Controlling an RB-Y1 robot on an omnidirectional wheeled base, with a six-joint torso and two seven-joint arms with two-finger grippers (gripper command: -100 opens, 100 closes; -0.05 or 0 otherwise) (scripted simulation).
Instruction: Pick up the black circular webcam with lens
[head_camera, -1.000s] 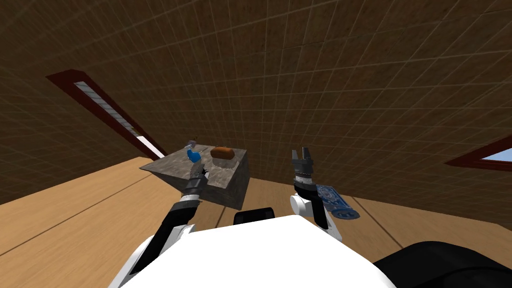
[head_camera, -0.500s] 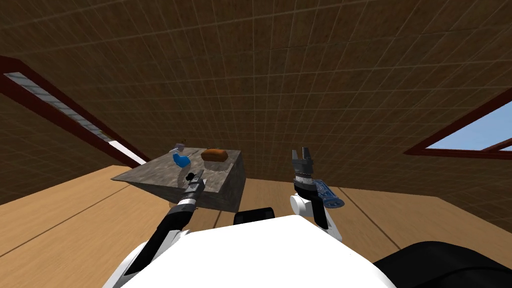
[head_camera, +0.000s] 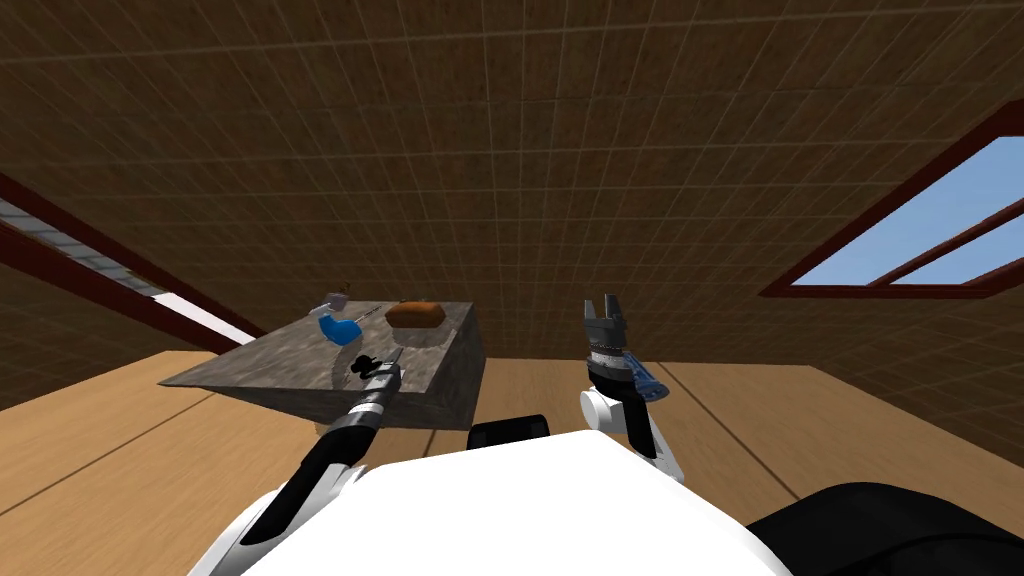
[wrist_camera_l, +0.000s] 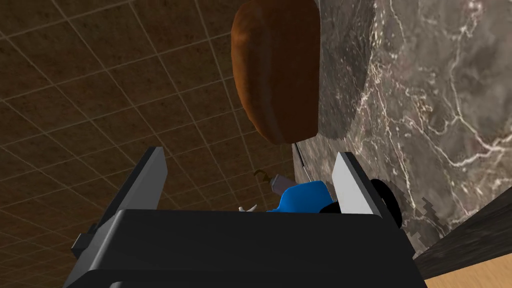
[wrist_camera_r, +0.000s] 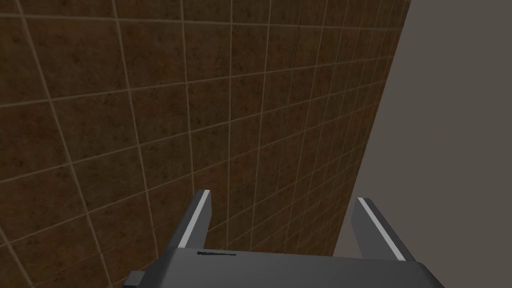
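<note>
The black round webcam (head_camera: 361, 363) lies on the near part of a grey marble table (head_camera: 270, 370). In the left wrist view the webcam (wrist_camera_l: 389, 202) shows on both sides of the right-hand finger (wrist_camera_l: 351, 184), part of it between the two fingers. My left gripper (head_camera: 388, 362) (wrist_camera_l: 250, 152) is open and low over the tabletop (wrist_camera_l: 440, 100). My right gripper (head_camera: 604, 302) (wrist_camera_r: 283, 196) is open, raised to the right of the table, and holds nothing.
A blue object (head_camera: 338, 328) (wrist_camera_l: 302, 195) and a brown loaf (head_camera: 415, 315) (wrist_camera_l: 277, 65) lie farther back on the table, with a small grey item (head_camera: 333, 298) at the far edge. A blue patterned thing (head_camera: 646, 384) lies on the floor behind my right arm.
My view has swung, so the table slid left and a window came in at the right. My left gripper has drawn back toward the table's near part, beside the webcam.
</note>
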